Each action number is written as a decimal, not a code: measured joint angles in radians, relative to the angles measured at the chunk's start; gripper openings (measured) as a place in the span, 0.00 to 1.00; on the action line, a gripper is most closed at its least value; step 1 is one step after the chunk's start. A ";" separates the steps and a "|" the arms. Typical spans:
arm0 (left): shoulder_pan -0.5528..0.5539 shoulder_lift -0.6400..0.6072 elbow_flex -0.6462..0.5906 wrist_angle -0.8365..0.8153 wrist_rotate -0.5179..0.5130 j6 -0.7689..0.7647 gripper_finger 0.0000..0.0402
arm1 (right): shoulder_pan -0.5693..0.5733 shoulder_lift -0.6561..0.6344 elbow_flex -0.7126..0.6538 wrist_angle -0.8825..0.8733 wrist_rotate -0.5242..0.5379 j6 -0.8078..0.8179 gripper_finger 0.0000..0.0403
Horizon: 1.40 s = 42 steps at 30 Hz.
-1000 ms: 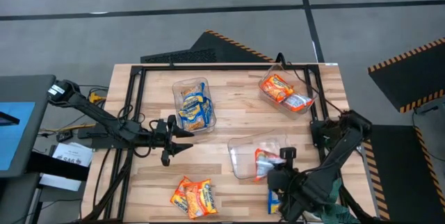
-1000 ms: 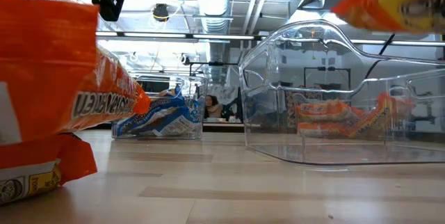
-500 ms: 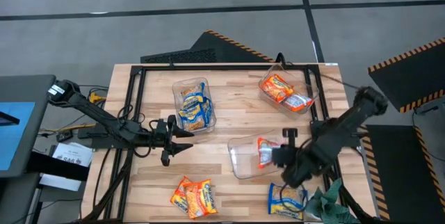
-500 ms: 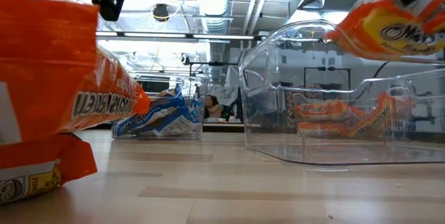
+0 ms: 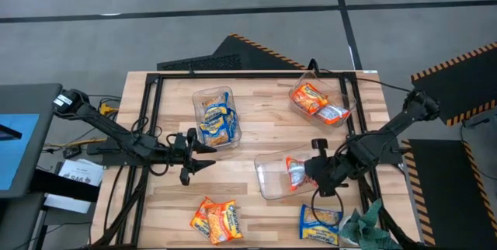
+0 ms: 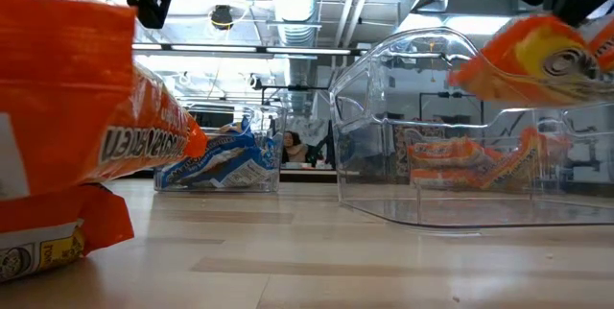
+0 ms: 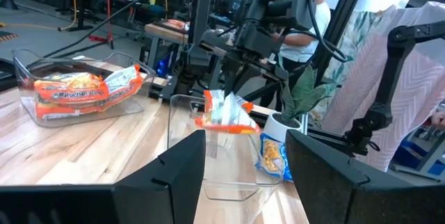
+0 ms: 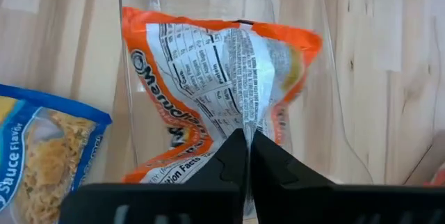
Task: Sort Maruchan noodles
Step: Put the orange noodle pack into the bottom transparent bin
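Above the clear bin [image 5: 272,174], a glossy orange-and-white noodle packet [image 5: 295,171] pinched in the right hand [image 5: 309,172]

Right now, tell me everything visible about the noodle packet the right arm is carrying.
The packet is a glossy orange plastic Maruchan pack with a silver-white back panel printed with nutrition text. The right pincer is shut on its seam, so it hangs off the table, crumpled. It sits above the open clear bin at the table's middle front, not yet released. Nothing but the pincer's fingers seems to touch it. A blue-and-yellow packet lies on the wood nearby.
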 joint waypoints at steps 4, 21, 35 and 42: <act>0.000 0.000 0.000 0.000 -0.001 0.000 0.47 | -0.006 0.027 0.000 -0.001 0.000 0.001 0.11; 0.000 0.000 0.000 -0.003 -0.002 0.000 0.47 | -0.031 0.038 0.069 0.056 0.226 0.203 0.29; -0.001 0.058 0.001 0.024 0.191 -0.100 0.47 | -0.041 0.038 0.075 0.171 0.154 0.196 0.60; -0.032 0.324 0.142 0.157 0.396 -0.071 0.47 | -0.041 0.038 0.075 0.180 0.150 0.195 0.61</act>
